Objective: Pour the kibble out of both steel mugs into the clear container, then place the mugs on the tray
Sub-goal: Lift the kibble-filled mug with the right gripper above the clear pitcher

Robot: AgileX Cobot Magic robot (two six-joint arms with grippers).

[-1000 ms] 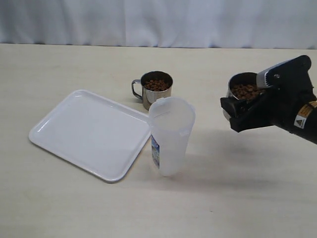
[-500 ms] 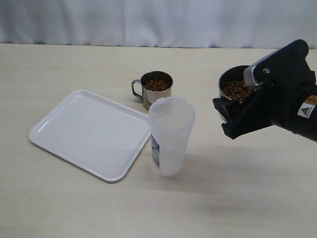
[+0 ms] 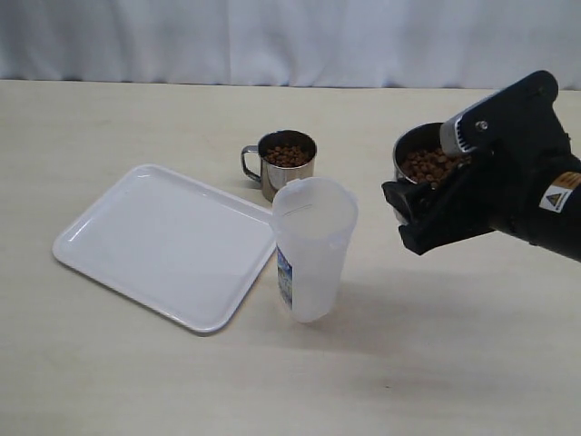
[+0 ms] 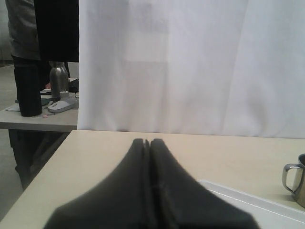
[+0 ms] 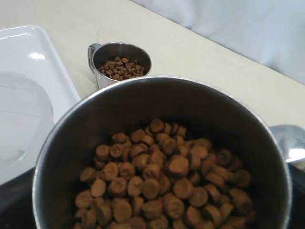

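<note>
While the left gripper (image 4: 150,143) waits with its two black fingers pressed together and nothing between them, the flat white plastic tray (image 3: 136,236) lies just in front of it. Past the tray, farther from that gripper, a short shiny steel mug (image 3: 287,173) stands full of small round brown kibble (image 3: 287,156). Beside it is the tall clear plastic container (image 3: 313,250), and no kibble shows inside it. On the right, the right gripper (image 3: 413,218) has its fingers spread wide around a second shiny steel mug (image 3: 418,143), held up in the air. The container is near this gripper, lower down and to its left, with a gap between them. I think the pour could go wrong if the mug tips before its edge is over the narrow mouth, because the kibble would scatter and roll. A bump from the gripper could also knock the tall container over. The right wrist view shows most closely how full the held mug is. Only the outside view shows the gap. Only the left wrist view shows the left gripper.
</note>
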